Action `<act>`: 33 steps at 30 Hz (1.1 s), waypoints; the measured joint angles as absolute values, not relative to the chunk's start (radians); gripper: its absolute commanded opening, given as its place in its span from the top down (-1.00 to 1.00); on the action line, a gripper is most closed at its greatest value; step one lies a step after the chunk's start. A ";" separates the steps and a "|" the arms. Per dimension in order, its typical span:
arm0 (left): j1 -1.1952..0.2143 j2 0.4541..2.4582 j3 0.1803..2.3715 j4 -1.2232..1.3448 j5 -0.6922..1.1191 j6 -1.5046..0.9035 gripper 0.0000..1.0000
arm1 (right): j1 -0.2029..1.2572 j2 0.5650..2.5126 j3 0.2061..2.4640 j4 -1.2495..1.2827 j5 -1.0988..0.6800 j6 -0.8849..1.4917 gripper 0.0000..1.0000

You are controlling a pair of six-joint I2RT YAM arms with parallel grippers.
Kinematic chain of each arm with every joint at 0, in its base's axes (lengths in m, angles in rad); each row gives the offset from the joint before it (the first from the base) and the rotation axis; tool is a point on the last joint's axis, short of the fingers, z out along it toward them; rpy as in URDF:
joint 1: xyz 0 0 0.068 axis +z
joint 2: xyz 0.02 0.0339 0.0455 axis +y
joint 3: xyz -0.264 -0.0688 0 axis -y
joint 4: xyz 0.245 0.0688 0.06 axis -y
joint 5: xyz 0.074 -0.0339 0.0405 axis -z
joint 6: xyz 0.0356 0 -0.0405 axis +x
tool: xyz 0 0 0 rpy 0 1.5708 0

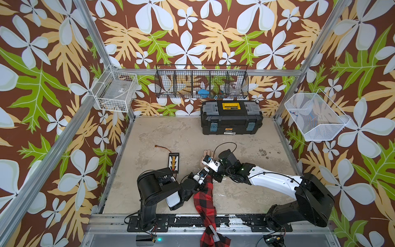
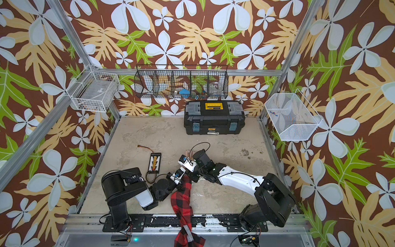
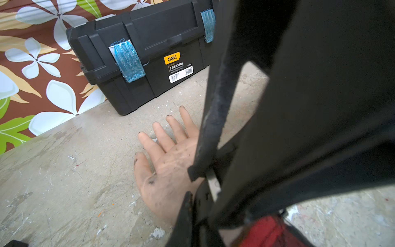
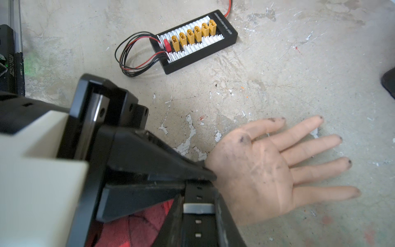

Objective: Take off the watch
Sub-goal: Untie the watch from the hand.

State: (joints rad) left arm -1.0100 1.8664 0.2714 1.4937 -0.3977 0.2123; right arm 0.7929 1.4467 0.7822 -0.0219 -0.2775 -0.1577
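Note:
A mannequin hand point(image 4: 252, 171) lies palm up on the table, its arm in a red plaid sleeve point(image 1: 204, 198). The watch shows only as a black strap point(image 4: 198, 197) with holes and a silver buckle across the wrist; its case is hidden. My right gripper point(image 4: 198, 222) is shut on that strap, one finger on each side. My left gripper point(image 4: 210, 176) is shut, its tips at the wrist edge right by the strap. In both top views the two wrists cover the watch, and only the hand's fingers point(image 1: 207, 153) point(image 2: 189, 153) stick out.
A black board with yellow connectors point(image 1: 174, 162) point(image 4: 196, 40) and looped wires lies left of the hand. A black toolbox point(image 1: 232, 117) point(image 3: 139, 53) stands at the back. Wire baskets point(image 1: 202, 82) hang on the walls above the table.

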 measured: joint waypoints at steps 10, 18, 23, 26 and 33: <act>-1.006 1.848 0.245 1.515 -0.350 0.202 1.00 | 0.798 1.376 0.711 0.026 -0.243 -0.134 0.69; -0.949 1.816 0.192 1.568 -0.244 0.136 1.00 | 0.801 1.304 0.641 0.108 -0.236 -0.112 0.69; -0.934 1.793 0.184 1.557 -0.206 0.103 1.00 | 0.801 1.272 0.605 0.140 -0.229 -0.088 0.69; -0.919 1.781 0.181 1.556 -0.175 0.073 1.00 | 0.802 1.245 0.583 0.163 -0.213 -0.076 0.69; -0.857 1.768 0.144 1.498 -0.281 -0.025 1.00 | 0.792 1.199 0.543 0.125 -0.075 -0.038 0.69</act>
